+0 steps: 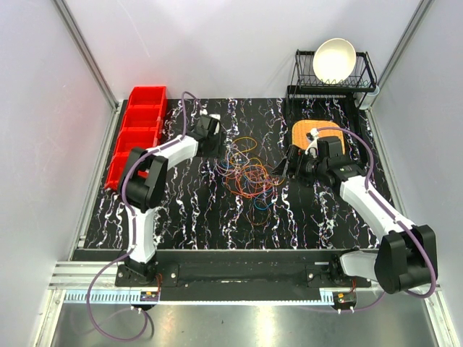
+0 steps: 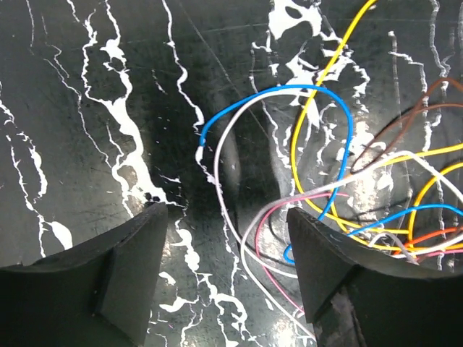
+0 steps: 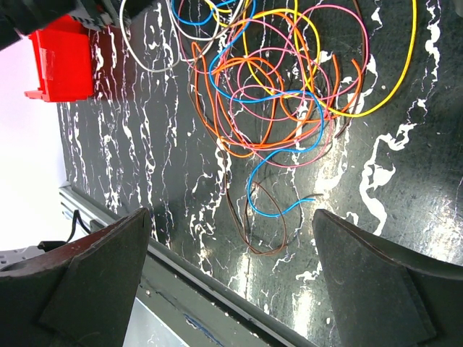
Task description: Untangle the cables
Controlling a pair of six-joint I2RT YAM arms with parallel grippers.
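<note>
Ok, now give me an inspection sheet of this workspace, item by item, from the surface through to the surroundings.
Surface: black marbled tabletop, white veins, no spill seen.
Job's things: cables in one loose tangle at centre; orange, yellow, blue, pink, white, brown strands overlapping.
Clutter: red bins at left edge; orange mat and dish rack holding a white bowl at far right.
Grippers: left gripper open over the tangle's edge; right gripper open, holding nothing.
Cables: mauve hoses run along both arms, clear of the tangle.
Surroundings: pale walls, metal rail at near edge.
</note>
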